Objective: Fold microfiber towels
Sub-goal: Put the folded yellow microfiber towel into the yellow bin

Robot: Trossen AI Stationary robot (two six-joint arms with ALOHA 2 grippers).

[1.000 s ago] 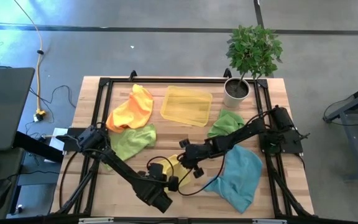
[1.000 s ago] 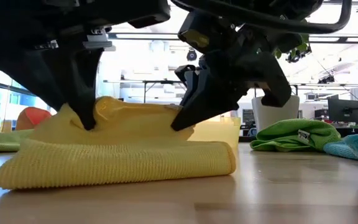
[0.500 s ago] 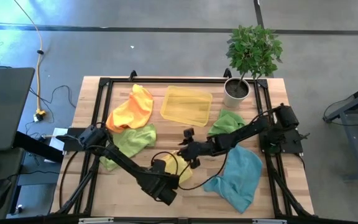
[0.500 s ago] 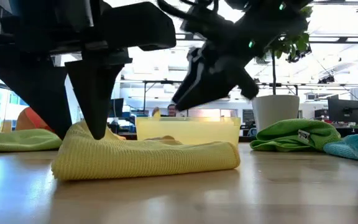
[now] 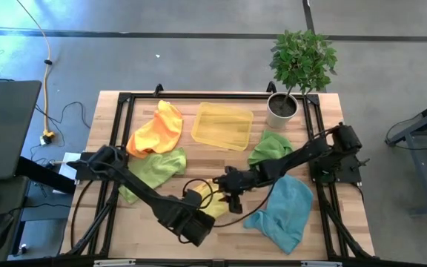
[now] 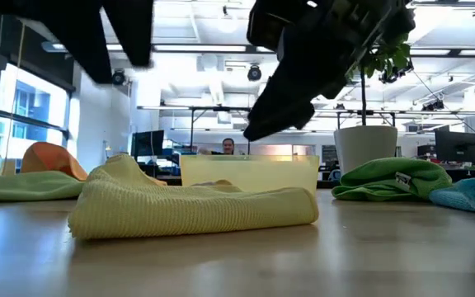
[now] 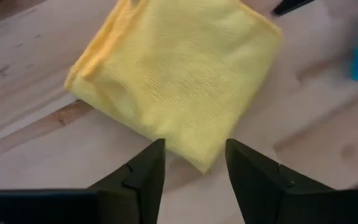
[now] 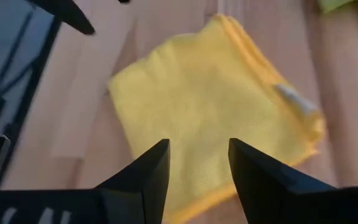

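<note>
The wooden slatted table (image 5: 199, 100) is carrying everything. A teal blue microfibre towel (image 5: 284, 211) is lying crumpled toward the front right corner. A shallow yellow plastic tray (image 5: 222, 125) is sitting near the back edge. A folded yellow microfibre towel (image 7: 179, 81) is resting near the front edge, at the middle. The left gripper (image 7: 194, 171) and right gripper (image 8: 197, 165) are hovering above it, fingers apart, gripping nothing.

Folded yellow towel (image 5: 212, 202) centre-front, orange (image 5: 156, 130), two green (image 5: 156, 168) (image 5: 270, 146), teal (image 5: 284, 210) crumpled around.
</note>
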